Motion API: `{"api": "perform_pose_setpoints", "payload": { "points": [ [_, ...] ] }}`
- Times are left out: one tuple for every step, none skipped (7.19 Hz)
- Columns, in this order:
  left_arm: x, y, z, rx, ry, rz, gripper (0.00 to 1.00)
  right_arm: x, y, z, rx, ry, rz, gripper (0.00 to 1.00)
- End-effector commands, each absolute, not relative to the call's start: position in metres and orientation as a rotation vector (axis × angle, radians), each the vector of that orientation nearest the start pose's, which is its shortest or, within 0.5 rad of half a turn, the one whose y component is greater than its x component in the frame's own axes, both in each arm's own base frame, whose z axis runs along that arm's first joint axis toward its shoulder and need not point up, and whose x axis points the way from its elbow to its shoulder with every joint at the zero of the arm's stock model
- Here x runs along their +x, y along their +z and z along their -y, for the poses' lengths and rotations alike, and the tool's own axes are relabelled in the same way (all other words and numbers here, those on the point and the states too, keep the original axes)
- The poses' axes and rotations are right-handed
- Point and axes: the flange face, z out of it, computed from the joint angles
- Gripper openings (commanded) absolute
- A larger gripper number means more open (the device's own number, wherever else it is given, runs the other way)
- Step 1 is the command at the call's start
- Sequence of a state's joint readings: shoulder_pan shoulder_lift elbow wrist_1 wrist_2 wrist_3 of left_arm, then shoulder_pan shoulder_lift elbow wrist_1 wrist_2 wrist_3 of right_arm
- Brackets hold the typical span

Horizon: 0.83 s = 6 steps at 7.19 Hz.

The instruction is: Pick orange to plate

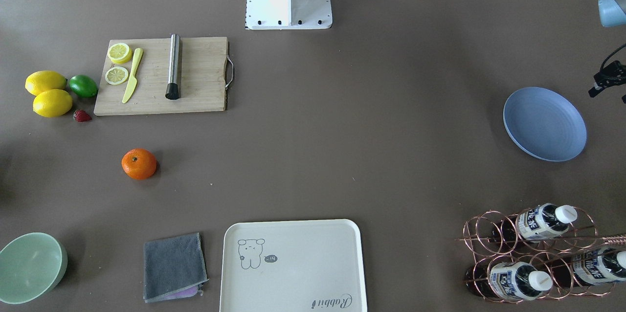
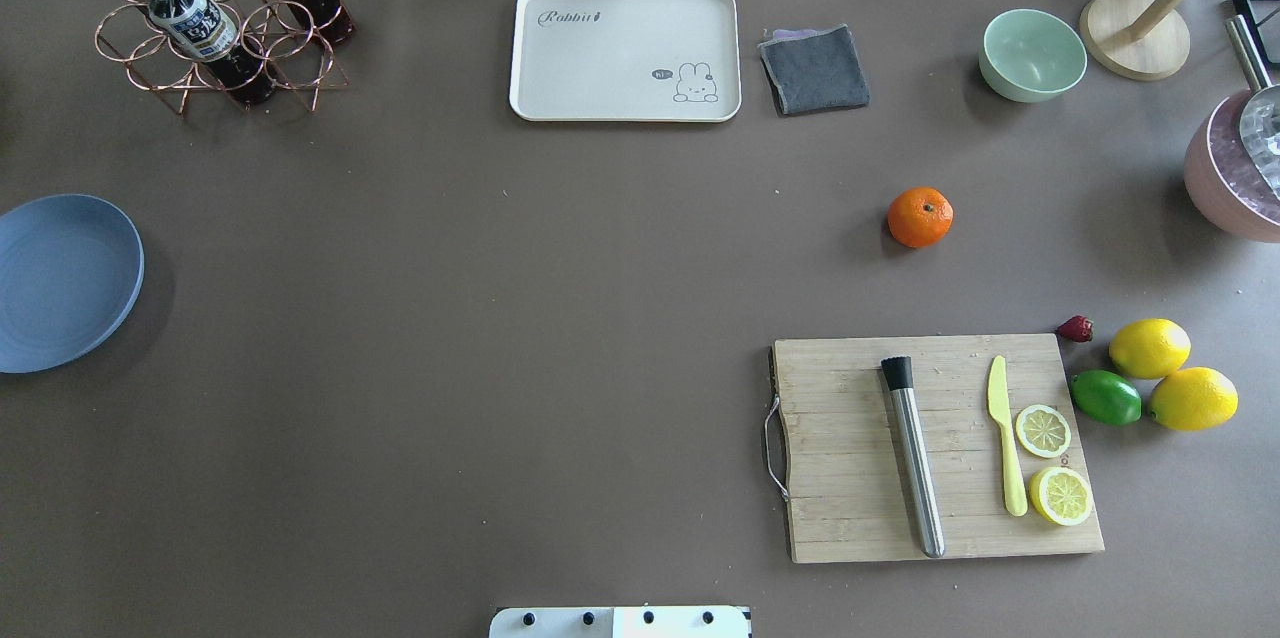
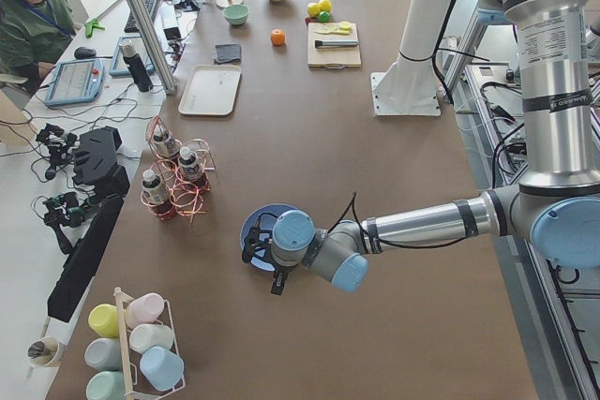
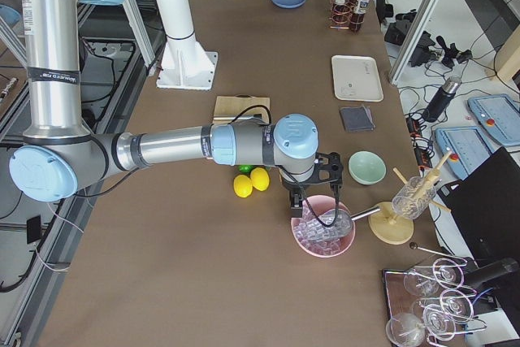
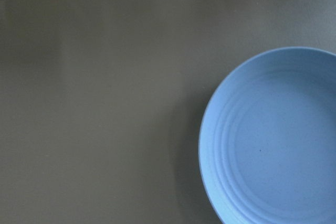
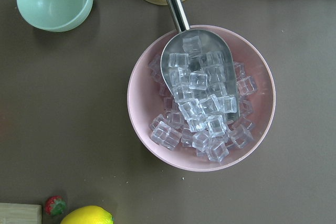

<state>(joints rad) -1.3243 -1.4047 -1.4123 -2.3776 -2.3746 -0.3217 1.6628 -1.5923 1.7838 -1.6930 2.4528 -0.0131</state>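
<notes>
The orange (image 2: 920, 217) lies alone on the brown table on the robot's right side, beyond the cutting board, and also shows in the front view (image 1: 139, 164). The blue plate (image 2: 60, 283) is empty at the far left edge, and it fills the right of the left wrist view (image 5: 273, 140). My left gripper (image 3: 262, 255) hovers beside and partly over the plate. My right gripper (image 4: 305, 201) hangs over the pink ice bowl (image 6: 202, 98), far from the orange. Both grippers are open.
A cutting board (image 2: 940, 448) carries lemon slices, a yellow knife and a steel muddler. Two lemons (image 2: 1150, 348), a lime and a strawberry lie beside it. At the far side stand a cream tray (image 2: 625, 53), a grey cloth, a mint bowl (image 2: 1033, 55) and a bottle rack (image 2: 215, 23).
</notes>
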Motion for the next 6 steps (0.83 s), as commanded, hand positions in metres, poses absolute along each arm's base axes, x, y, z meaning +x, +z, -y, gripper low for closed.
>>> {"api": "perform_pose_setpoints", "payload": {
  "points": [
    [0.066, 0.738, 0.424, 0.181, 0.159, -0.888, 0.98, 0.1, 0.567, 0.472, 0.107, 0.06, 0.878, 1.0],
    [0.077, 0.74, 0.423, 0.167, 0.18, -0.89, 0.98, 0.1, 0.568, 0.471, 0.105, 0.061, 0.878, 1.0],
    [0.093, 0.744, 0.422, 0.145, 0.21, -0.89, 0.98, 0.1, 0.569, 0.47, 0.102, 0.063, 0.878, 1.0],
    [0.099, 0.745, 0.43, 0.141, 0.215, -0.892, 0.98, 0.1, 0.569, 0.47, 0.104, 0.061, 0.877, 1.0],
    [0.107, 0.748, 0.435, 0.131, 0.226, -0.892, 0.98, 0.1, 0.569, 0.47, 0.105, 0.06, 0.875, 1.0],
    [0.111, 0.746, 0.439, 0.133, 0.232, -0.893, 0.98, 0.1, 0.569, 0.47, 0.105, 0.06, 0.876, 1.0]
  ]
}}
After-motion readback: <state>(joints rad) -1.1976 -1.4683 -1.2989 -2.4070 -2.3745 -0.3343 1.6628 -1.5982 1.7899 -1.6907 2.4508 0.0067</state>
